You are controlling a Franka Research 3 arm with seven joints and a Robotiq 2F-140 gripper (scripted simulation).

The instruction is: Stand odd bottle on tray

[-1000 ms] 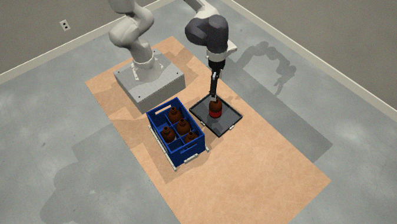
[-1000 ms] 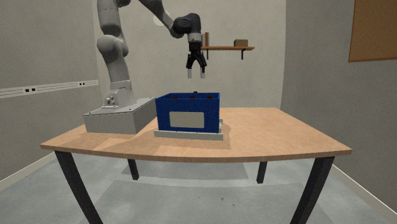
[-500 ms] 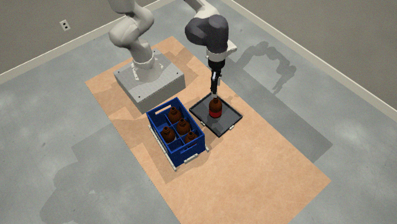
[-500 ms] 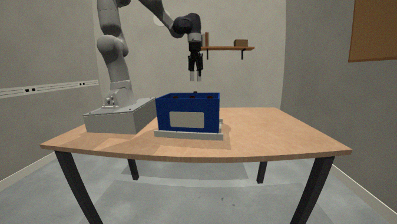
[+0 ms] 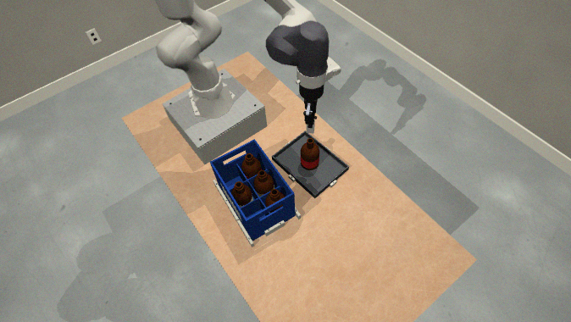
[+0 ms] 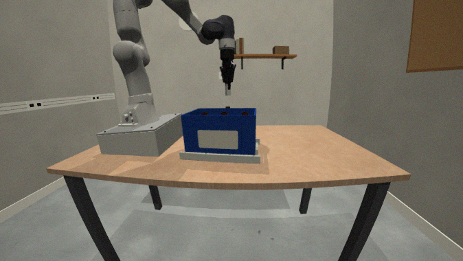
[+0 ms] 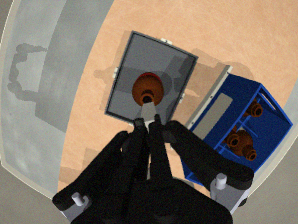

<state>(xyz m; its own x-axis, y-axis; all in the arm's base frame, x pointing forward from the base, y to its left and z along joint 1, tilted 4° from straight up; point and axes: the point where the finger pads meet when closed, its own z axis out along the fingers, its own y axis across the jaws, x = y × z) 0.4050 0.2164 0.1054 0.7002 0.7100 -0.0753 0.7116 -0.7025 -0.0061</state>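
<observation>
1. Pincer [image 5: 310,128] [image 6: 228,90] [image 7: 150,111] clenched, fingers together on nothing, hanging above the tray [image 5: 292,158] [image 7: 130,55] and apart from everything.
2. Below the pincer, the bottle with the red band [image 5: 310,154] [image 6: 227,107] [image 7: 148,91] stands upright on the tray. A gap shows between its mouth and the fingertips.
3. Off to one side of the pincer and lower, the blue crate [image 5: 258,230] [image 6: 218,123] [image 7: 237,90] sits level, with four brown bottles [image 5: 263,183] [image 6: 224,113] [image 7: 243,142] standing in it.
4. Step in hand, as I judge it: the finish, with the placing done and the arm clear. Whether the neck beneath the pincer is truly the odd one, I cannot tell at this size.
5. Next move: probably none below the pincer. If the arm must shift, it should rise first; dropping could topple the bottle. Then it should hold its height without sagging.
</observation>
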